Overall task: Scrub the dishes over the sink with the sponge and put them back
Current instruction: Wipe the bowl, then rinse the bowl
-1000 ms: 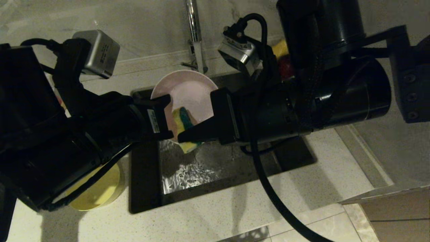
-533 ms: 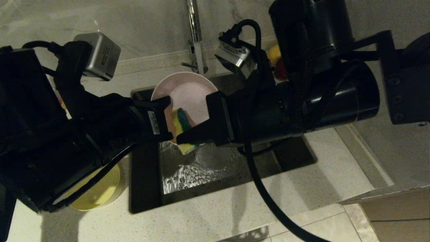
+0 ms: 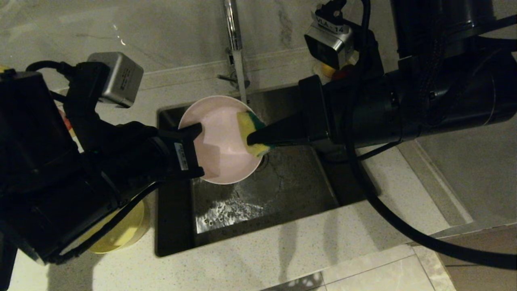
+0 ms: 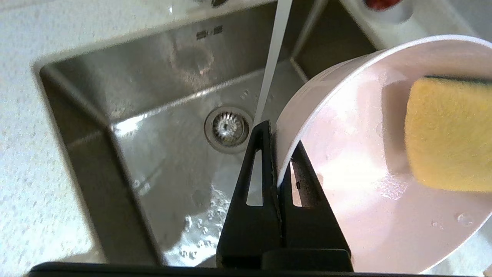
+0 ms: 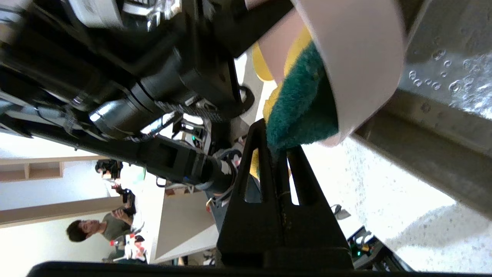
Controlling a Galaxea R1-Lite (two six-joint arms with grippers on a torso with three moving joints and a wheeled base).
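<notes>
Over the steel sink [image 3: 282,190] my left gripper [image 3: 196,151] is shut on the rim of a pale pink bowl [image 3: 218,141], held with its inside facing up. In the left wrist view the rim [image 4: 307,115] runs between my left gripper's [image 4: 280,148] fingers. My right gripper [image 3: 252,140] is shut on the yellow and green sponge [image 3: 251,130], which presses against the bowl's inner right edge. The right wrist view shows my right gripper [image 5: 275,144] pinching the sponge's green side [image 5: 300,107] beside the bowl's wall [image 5: 357,57]. A yellow bowl [image 3: 121,228] sits on the counter, left of the sink, partly behind my left arm.
A thin stream of water [image 4: 271,65] runs from the chrome tap [image 3: 234,36] into the sink beside the drain strainer [image 4: 226,129]. A small white saucer with red fruit [image 4: 384,7] stands behind the sink at the right. Pale speckled counter [image 3: 282,250] surrounds the basin.
My right gripper has drawn the sponge from the bowl's lower left up to its right edge, and the right arm has swung right and back. The left gripper and bowl moved only slightly.
</notes>
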